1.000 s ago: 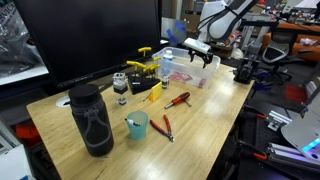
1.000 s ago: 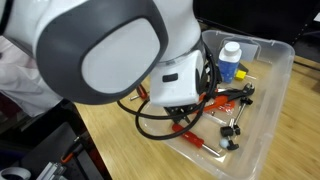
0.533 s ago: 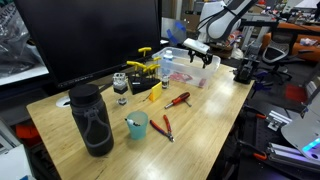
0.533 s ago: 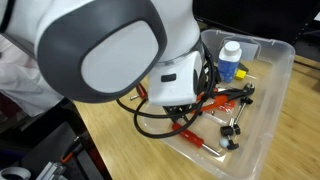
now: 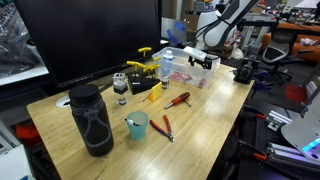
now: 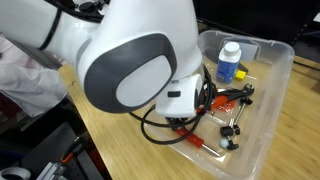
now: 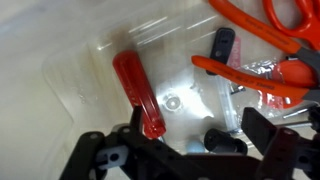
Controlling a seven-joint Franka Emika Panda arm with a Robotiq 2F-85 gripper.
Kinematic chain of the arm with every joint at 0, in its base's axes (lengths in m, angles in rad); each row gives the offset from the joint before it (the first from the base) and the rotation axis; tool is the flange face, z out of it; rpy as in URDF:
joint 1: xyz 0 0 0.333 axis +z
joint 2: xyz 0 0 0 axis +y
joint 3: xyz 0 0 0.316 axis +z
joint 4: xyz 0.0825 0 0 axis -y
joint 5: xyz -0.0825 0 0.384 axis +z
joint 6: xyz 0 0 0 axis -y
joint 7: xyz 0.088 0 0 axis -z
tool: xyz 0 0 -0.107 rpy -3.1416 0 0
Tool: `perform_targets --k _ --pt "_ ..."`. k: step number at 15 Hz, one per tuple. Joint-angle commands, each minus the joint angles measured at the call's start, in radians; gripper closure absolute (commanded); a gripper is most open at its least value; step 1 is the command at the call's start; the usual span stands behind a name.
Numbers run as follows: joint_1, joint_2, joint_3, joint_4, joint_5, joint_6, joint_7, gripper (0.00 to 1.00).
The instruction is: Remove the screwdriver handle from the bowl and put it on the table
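In an exterior view the claw [image 5: 205, 60] hangs over the bowl [image 5: 188, 70] at the far end of the table [image 5: 210, 125]; its opening is too small to read there.

In an exterior view the arm's bulk hides the claw, but the red screwdriver handle [image 6: 190, 139] lies flat on the bowl's floor near the front wall, among other tools.

In the wrist view the claw [image 7: 190, 135] stands wide open and empty above the handle [image 7: 138, 92], which lies nearer one finger than centred between them.

Judging from this, nothing is done yet: closing on the handle, lifting it and setting it on the table all remain.
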Motion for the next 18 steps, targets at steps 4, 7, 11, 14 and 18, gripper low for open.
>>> perform_targets --k 4,7,11,14,18 --pt "0.032 0.110 -0.021 0.064 0.081 -0.005 -0.030 0.00" --pt "0.035 0.120 -0.038 0.078 0.080 -0.015 -0.030 0.00" --pt "0.021 0.123 -0.030 0.074 0.105 0.002 -0.047 0.00" --pt "0.002 0.120 -0.014 0.059 0.166 0.019 -0.082 0.00" --pt "0.004 0.116 -0.029 0.055 0.212 0.012 -0.118 0.00"
